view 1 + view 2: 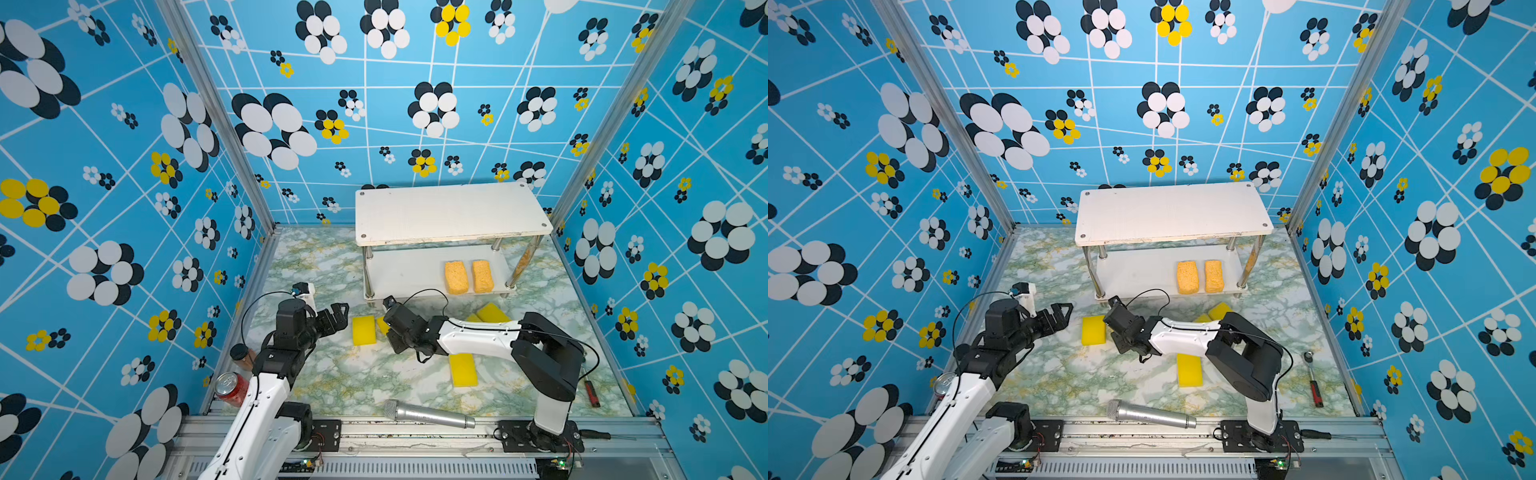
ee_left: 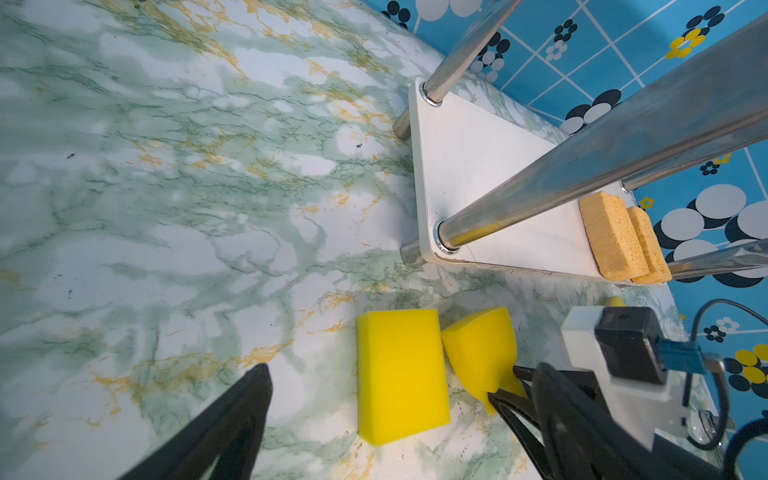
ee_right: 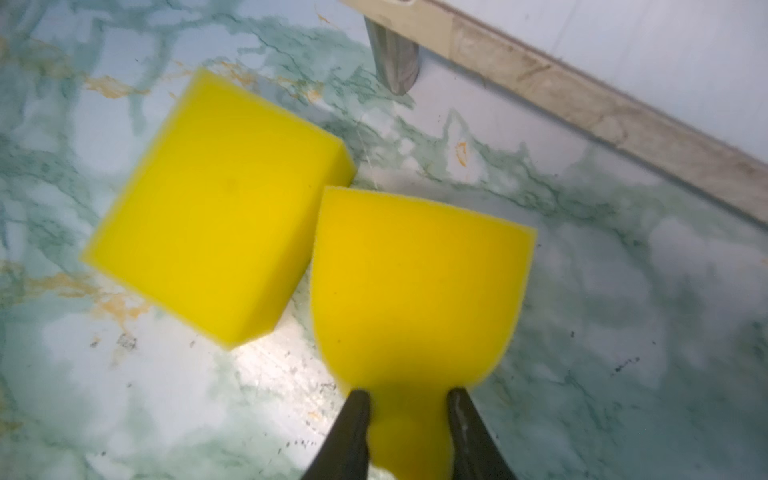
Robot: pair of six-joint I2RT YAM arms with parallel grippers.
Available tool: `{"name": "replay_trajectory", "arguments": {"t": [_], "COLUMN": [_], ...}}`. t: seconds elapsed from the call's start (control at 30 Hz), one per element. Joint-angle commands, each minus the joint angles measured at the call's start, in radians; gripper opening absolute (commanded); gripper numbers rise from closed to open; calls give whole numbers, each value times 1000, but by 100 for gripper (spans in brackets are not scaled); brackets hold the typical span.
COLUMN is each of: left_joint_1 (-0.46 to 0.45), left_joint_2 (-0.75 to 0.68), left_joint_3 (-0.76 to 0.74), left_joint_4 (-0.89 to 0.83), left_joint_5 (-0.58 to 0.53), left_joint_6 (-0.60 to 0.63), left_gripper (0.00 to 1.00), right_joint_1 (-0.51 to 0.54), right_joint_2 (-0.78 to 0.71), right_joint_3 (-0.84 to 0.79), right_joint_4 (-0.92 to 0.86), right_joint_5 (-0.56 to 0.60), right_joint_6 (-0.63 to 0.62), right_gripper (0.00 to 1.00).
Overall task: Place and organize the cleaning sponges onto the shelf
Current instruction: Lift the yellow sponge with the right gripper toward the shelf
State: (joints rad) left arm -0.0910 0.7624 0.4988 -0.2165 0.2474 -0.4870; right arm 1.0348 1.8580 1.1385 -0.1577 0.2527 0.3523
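My right gripper (image 3: 409, 395) is shut on a small yellow sponge (image 3: 419, 270), squeezing its near end just above the marble floor. A second small yellow sponge (image 1: 364, 330) lies flat beside it. My left gripper (image 1: 338, 316) hangs open to the left of that sponge, which lies between its spread fingers (image 2: 249, 399) in the left wrist view. Two orange-tan sponges (image 1: 456, 277) (image 1: 482, 275) stand side by side on the lower board of the shelf (image 1: 449, 212). A long flat yellow sponge (image 1: 463, 370) lies under my right arm, and more yellow sponges (image 1: 492, 312) show behind it.
A silver microphone (image 1: 428, 414) lies along the front edge. A red can (image 1: 230, 386) and a brown jar (image 1: 241, 355) stand at the front left beside my left arm. A red-handled ratchet (image 1: 1314, 382) lies by the right wall. The shelf's chrome legs (image 2: 602, 153) stand close by.
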Motion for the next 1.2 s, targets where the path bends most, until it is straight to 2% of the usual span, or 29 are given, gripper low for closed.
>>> {"name": "replay_trajectory", "arguments": {"t": [0.0,0.2,0.5,0.9,1.17], "left_joint_1": [11,11,11,11,13], "left_joint_2": [-8,-7,-11,-12,-14], "left_joint_3": [1,-1,1,6,12], "left_joint_4": [7,8,7,0,-8], "left_joint_5": [7,9,13,14,13], "left_joint_6": [3,2,4,4,9], "left_gripper": [99,99,99,99,99], "right_joint_1": [1,-15,-76,-162,-215], "right_joint_2": [-61,-146,-272,-314,-275], "right_joint_3": [-8,-26,-110,-109,-91], "right_joint_4": [-53,-76,-15,13,61], "right_joint_5": [5,16,65,169,198], "right_joint_6": [-18,-17,31,51,47], "right_gripper": [29,28,27,27,27]}}
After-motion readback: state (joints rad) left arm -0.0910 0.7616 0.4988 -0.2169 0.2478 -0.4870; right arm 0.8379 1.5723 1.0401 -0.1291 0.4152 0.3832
